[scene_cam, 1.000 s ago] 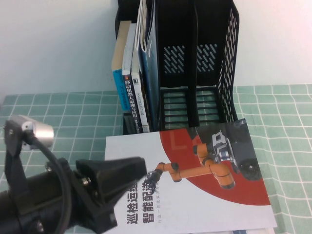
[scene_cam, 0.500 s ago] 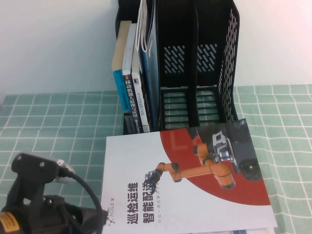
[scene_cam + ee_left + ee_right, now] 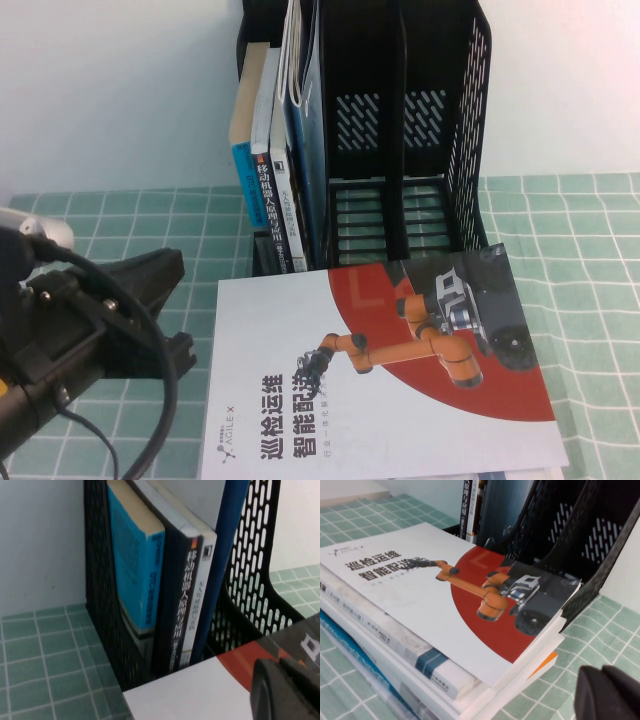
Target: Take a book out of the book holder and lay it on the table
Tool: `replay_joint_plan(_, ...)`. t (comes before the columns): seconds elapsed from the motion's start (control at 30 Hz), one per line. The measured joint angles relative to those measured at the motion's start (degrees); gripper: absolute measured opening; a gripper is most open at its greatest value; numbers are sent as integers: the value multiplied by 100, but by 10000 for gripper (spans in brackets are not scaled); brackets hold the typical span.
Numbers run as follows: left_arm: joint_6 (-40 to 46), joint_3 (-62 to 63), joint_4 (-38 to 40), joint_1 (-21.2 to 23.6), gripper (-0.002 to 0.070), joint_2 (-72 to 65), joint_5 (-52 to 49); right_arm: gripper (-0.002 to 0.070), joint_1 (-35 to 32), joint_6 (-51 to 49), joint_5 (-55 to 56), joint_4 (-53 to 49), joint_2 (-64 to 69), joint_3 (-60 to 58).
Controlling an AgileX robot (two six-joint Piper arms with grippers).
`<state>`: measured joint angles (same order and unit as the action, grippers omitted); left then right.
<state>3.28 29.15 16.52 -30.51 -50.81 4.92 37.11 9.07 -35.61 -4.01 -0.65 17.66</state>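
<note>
The book (image 3: pixel 400 400), white with a red curve and an orange robot arm, lies flat, cover up, in front of the black book holder (image 3: pixel 440 130) on the green grid table (image 3: pixel 570 230). It rests on top of a stack of other books. My left gripper (image 3: pixel 175 270) is shut and empty, just left of the book's left edge; in the left wrist view its fingers show in front of the cover's red part. My right gripper (image 3: pixel 607 692) is shut and empty, above the table (image 3: pixel 600 625) beside the book (image 3: pixel 420 595). It is out of the high view.
Several narrow-spined books (image 3: pixel 265 160) stand in the holder's leftmost slot; its two right slots (image 3: pixel 400 200) hold nothing. A stack of books (image 3: pixel 385 645) lies under the task's book. A white wall stands behind the holder.
My left arm has swung from over the book's near-left corner to the left, off the book. The book has not moved.
</note>
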Motion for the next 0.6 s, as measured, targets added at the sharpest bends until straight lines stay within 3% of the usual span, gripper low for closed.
replay_joint_plan(0.23,30,0,58,26,-2,0,83,-2,0,0,0,0,0,0)
replay_joint_plan(0.6,1200,-202,29,969,-3,717,-25,-2,0,-2,0,9,-5,0)
